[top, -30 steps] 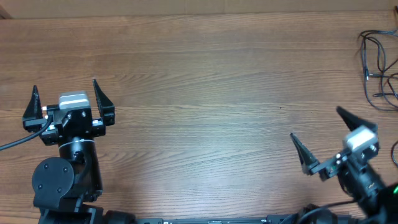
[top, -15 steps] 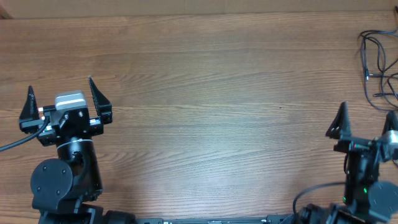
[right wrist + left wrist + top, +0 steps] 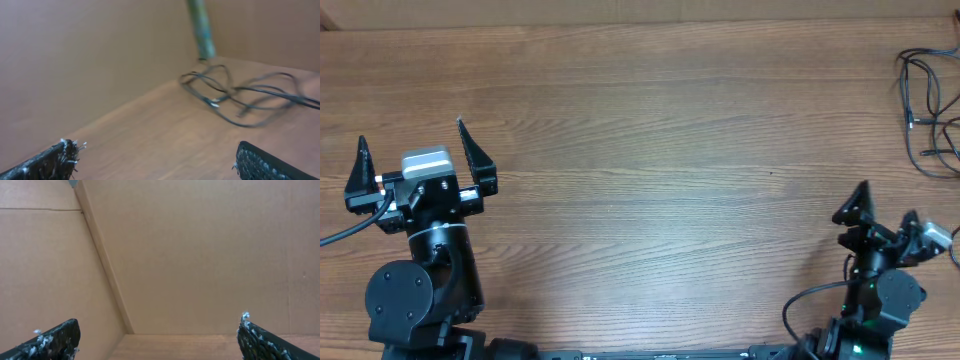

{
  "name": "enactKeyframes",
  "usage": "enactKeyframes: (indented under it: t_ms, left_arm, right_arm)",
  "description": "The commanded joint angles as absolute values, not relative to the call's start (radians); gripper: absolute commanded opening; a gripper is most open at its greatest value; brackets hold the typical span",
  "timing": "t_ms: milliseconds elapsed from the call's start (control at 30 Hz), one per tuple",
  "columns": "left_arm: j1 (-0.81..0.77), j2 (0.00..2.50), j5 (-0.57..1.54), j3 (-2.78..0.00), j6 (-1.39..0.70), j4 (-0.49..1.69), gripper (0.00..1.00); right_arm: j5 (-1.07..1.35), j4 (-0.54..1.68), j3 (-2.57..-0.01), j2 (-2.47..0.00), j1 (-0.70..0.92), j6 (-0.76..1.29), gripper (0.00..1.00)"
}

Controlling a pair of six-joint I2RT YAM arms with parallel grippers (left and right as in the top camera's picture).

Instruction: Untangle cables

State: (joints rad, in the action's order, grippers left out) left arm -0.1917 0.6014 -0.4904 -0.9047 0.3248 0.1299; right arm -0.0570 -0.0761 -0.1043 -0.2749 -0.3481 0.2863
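Cables [image 3: 928,110] bunched in far right corner of table [image 3: 650,150], partly out of frame. Left gripper [image 3: 410,135] and right gripper [image 3: 887,205] both spread wide, empty. If you pinch several strands together, tangle likely tightens; thin wire may slip free.

The worktop [image 3: 650,150] under me is mid-brown wood, streaked with fine, long grain. The cables [image 3: 928,110] are black, with one plug tip glinting silver. My left jaws and right jaws are black, flecked with white fluff at the tips. The block [image 3: 426,162] on my black left wrist is pale grey. The walls [image 3: 200,255] are plain tan, like cardboard.
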Motion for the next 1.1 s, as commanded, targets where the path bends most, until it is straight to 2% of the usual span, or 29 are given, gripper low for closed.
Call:
enactKeyframes:
  t_ms: [0, 300, 567, 800, 1067]
  left_arm:
    - [-0.184, 0.595, -0.505, -0.903, 0.337, 0.122, 1.0]
    - [-0.184, 0.595, -0.505, -0.903, 0.336, 0.123, 1.0]
    - [-0.184, 0.595, -0.505, -0.903, 0.336, 0.132, 1.0]
    - [-0.184, 0.595, -0.505, -0.903, 0.336, 0.145, 1.0]
    - [-0.184, 0.595, -0.505, -0.903, 0.337, 0.16, 1.0]
  right_arm:
    - [-0.072, -0.086, -0.096, -0.206, -0.254, 0.224, 1.0]
    - [-0.216, -0.042, -0.096, -0.007, -0.048, 0.2, 1.0]
    - [-0.3, -0.052, -0.096, -0.002, 0.101, 0.2, 1.0]
    - [-0.299, 0.276, -0.096, -0.003, 0.128, 0.236, 1.0]
    - [-0.371, 0.457, -0.131, -0.007, 0.128, 0.147, 1.0]
